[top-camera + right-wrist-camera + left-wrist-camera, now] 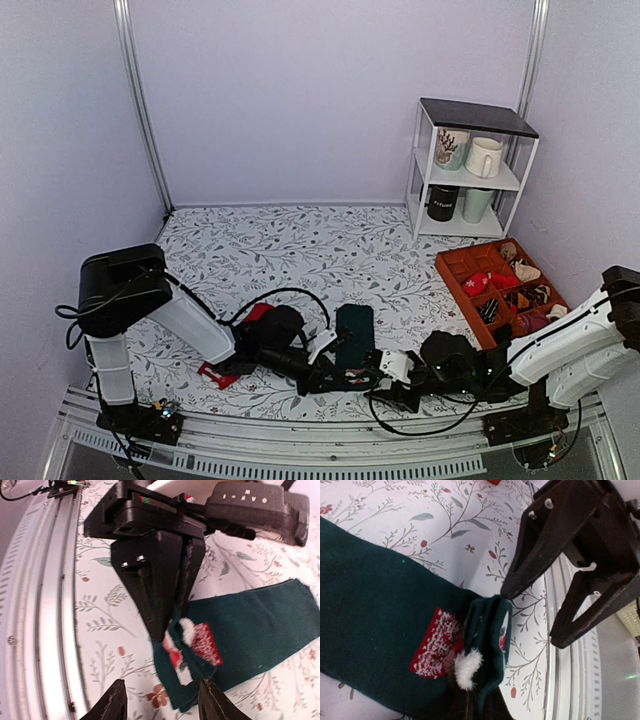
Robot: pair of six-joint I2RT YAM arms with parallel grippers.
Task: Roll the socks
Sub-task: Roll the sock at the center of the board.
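Note:
The dark teal-green sock (354, 330) lies flat on the floral table, its near end folded over. In the left wrist view that fold (487, 630) shows a red patch and a white pom-pom, and my left gripper (467, 690) is shut on it. From the right wrist view, the left gripper (160, 595) pinches the sock (250, 625) from above. My right gripper (162, 702) stands open just short of the folded end, holding nothing, and it also appears as the open right gripper (532, 617). The red sock (258, 313) lies mostly hidden under the left arm.
An orange-brown divided tray (460, 262) holding several rolled socks sits at the right. A white shelf (470, 165) with mugs stands behind it. The metal rail (330, 440) of the table's near edge runs close beside both grippers.

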